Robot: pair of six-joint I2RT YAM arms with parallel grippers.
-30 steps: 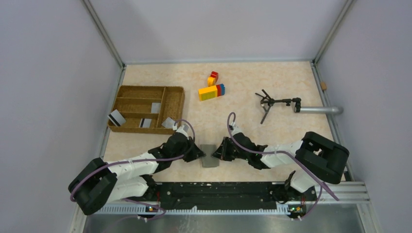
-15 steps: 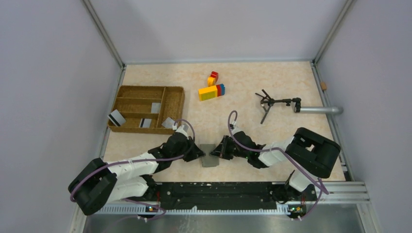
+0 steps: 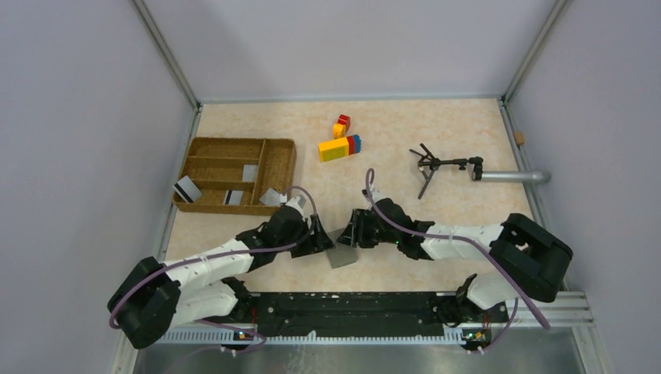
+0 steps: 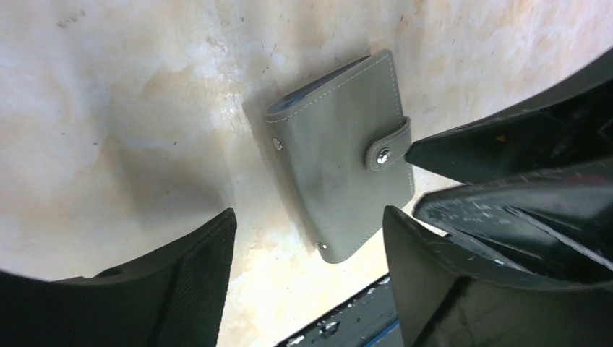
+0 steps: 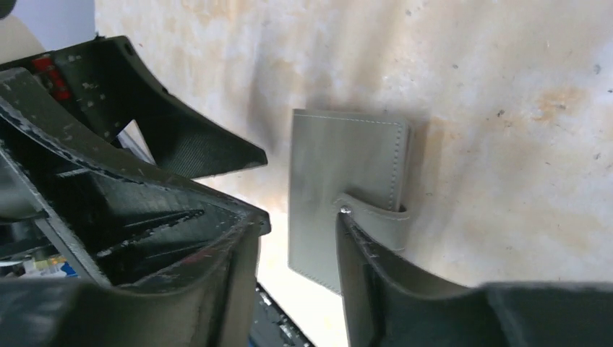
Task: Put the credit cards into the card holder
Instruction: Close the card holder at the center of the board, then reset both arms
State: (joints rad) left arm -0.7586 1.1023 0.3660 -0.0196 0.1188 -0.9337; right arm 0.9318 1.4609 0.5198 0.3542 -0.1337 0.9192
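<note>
Fingers gape wide on the left gripper, narrower on the right gripper, both empty. The card holder lies shut on a mottled beige table, grey-walled.

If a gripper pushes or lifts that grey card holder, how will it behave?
The card holder lies flat and thin, so it will likely slide, not tip or roll. Its stitched cover looks soft, so it may flex if lifted by an edge. Its snap strap looks fastened, so it probably won't flop open.
</note>
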